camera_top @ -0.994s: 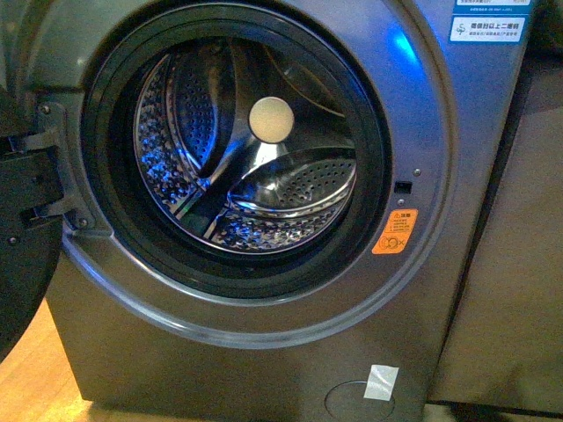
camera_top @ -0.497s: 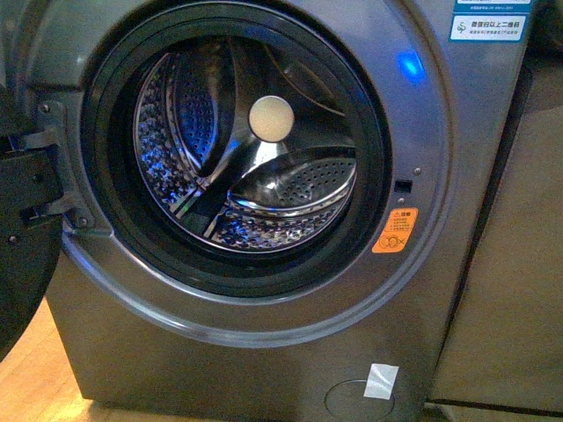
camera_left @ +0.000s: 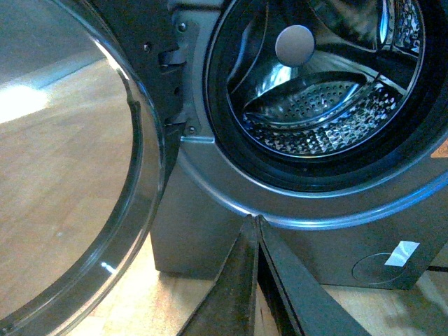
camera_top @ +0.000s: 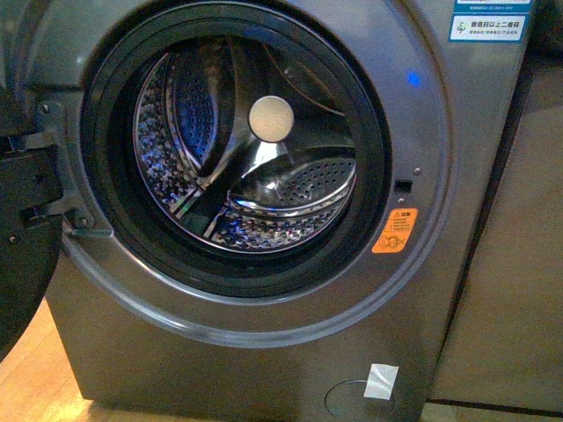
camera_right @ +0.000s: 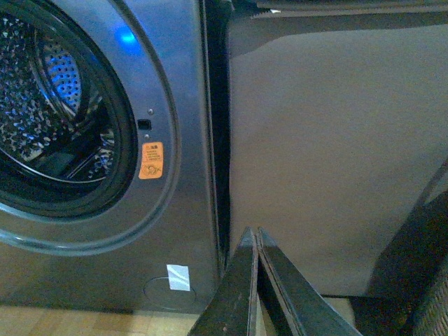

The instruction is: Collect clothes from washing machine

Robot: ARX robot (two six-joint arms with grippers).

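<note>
The dark grey washing machine (camera_top: 264, 369) fills the front view, its round black-rimmed porthole (camera_top: 106, 220) open onto the perforated steel drum (camera_top: 264, 224). No clothes show inside the drum or anywhere else in the views. The left gripper (camera_left: 255, 220) is shut with nothing in it, held low before the machine's lower front panel (camera_left: 203, 238). The right gripper (camera_right: 254, 231) is also shut on nothing, pointing at the gap between the washing machine (camera_right: 175, 84) and the beige cabinet (camera_right: 329, 154). Neither gripper appears in the front view.
The glass door (camera_left: 105, 231) hangs open at the machine's left, over a wooden floor (camera_left: 63, 175). The door's dark edge (camera_top: 22, 255) shows at the far left of the front view. A beige cabinet (camera_top: 519, 264) stands right of the machine. A dark woven thing (camera_right: 427, 280) sits beside the cabinet.
The blue light glint on the machine's upper right front has shrunk and dimmed. Nothing else has visibly moved.
</note>
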